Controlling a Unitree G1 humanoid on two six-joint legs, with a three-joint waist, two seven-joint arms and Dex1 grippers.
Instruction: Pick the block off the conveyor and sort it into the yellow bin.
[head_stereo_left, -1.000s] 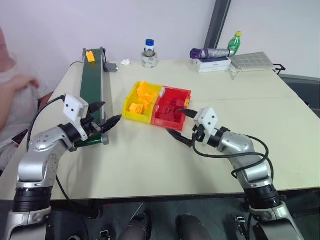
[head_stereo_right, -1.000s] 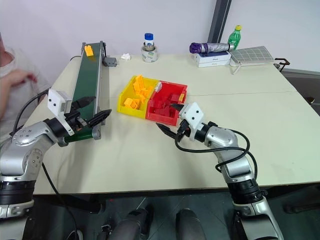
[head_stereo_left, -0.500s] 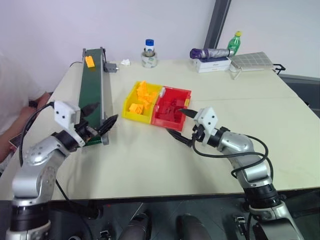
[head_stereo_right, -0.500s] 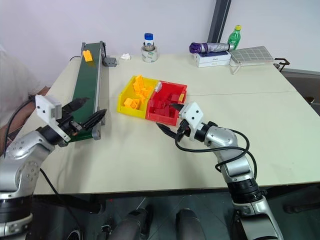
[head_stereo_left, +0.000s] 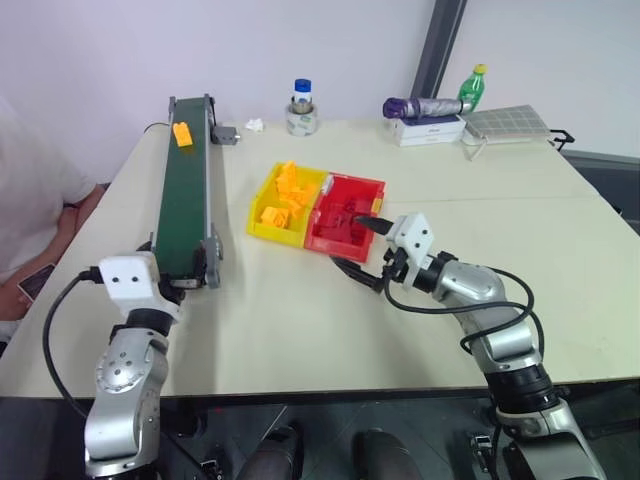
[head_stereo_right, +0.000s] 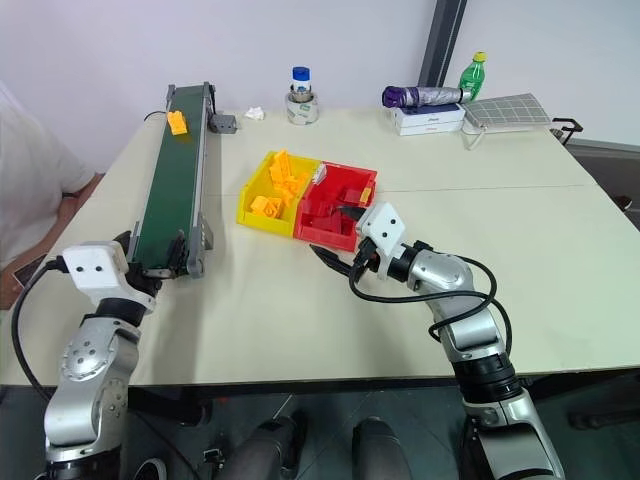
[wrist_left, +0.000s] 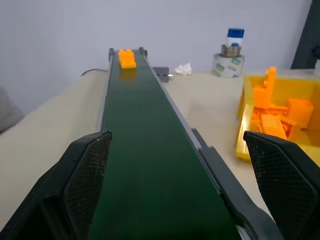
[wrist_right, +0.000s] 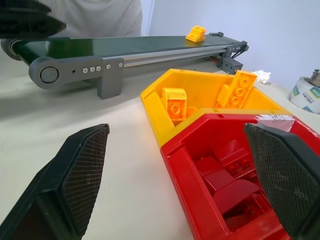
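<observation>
The orange-yellow block (head_stereo_left: 182, 133) lies on the dark-green conveyor (head_stereo_left: 185, 205) near its far end. It is also in the left wrist view as block (wrist_left: 126, 58). My left gripper (wrist_left: 176, 136) is at the belt's near end, pointing along it. Its fingers are open and empty, far short of the block. The yellow bin (head_stereo_left: 274, 236) holds several orange bricks and is joined to a red bin (head_stereo_left: 334, 246). My right gripper (head_stereo_left: 358, 245) hovers open and empty just in front of the red bin.
A person (head_stereo_left: 30, 200) sits at the table's left edge. At the back stand a tape roll with a bottle (head_stereo_left: 302, 118), a folded umbrella on a box (head_stereo_left: 425, 108), a green bottle (head_stereo_left: 472, 86) and a grid mat (head_stereo_left: 510, 121).
My left arm has drawn back and down and turned from facing across the belt end to pointing along the belt. The block has ridden a little nearer. The person's arm has withdrawn.
</observation>
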